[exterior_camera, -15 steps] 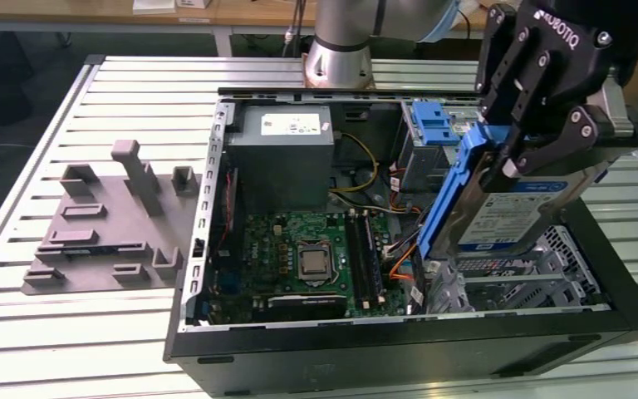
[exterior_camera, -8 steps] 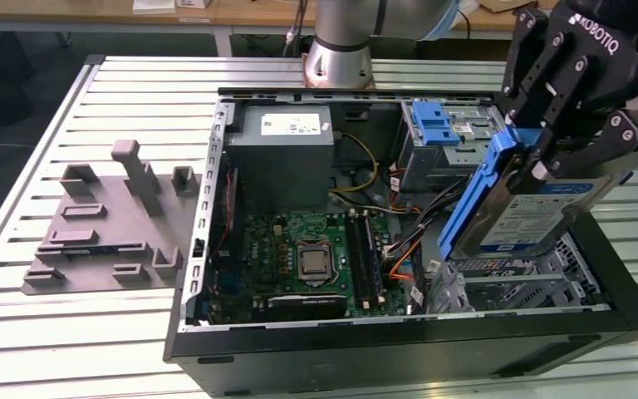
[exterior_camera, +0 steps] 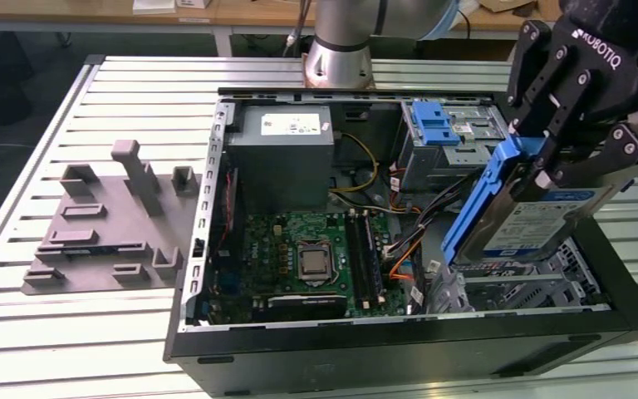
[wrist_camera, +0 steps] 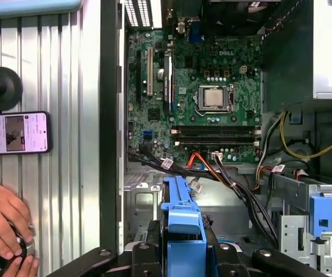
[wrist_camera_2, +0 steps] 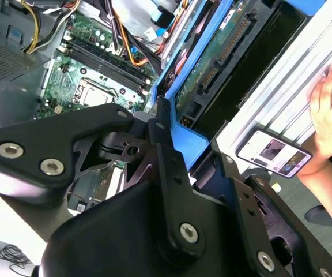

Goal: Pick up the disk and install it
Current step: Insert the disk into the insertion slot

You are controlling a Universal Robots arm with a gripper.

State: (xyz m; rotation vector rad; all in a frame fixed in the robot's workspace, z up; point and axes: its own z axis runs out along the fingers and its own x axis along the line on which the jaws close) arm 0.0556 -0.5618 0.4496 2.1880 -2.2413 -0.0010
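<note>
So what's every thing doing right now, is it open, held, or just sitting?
hand: shut on the disk.
disk: held tilted above the open case.
computer case: lying flat, side panel off.
CPU socket: bare, no cooler.
phone: lying flat, screen lit.

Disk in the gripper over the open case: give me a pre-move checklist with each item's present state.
1. Gripper clamped on the disk by its blue bracket: ok.
2. Disk lifted clear, tilted above the case's front bay: ok.
3. Disk seated in a bay: not ok, not yet installed.
4. Cables clear of the bay below: cannot tell.
5. Person's hand outside the case, beside the phone: ok.
</note>
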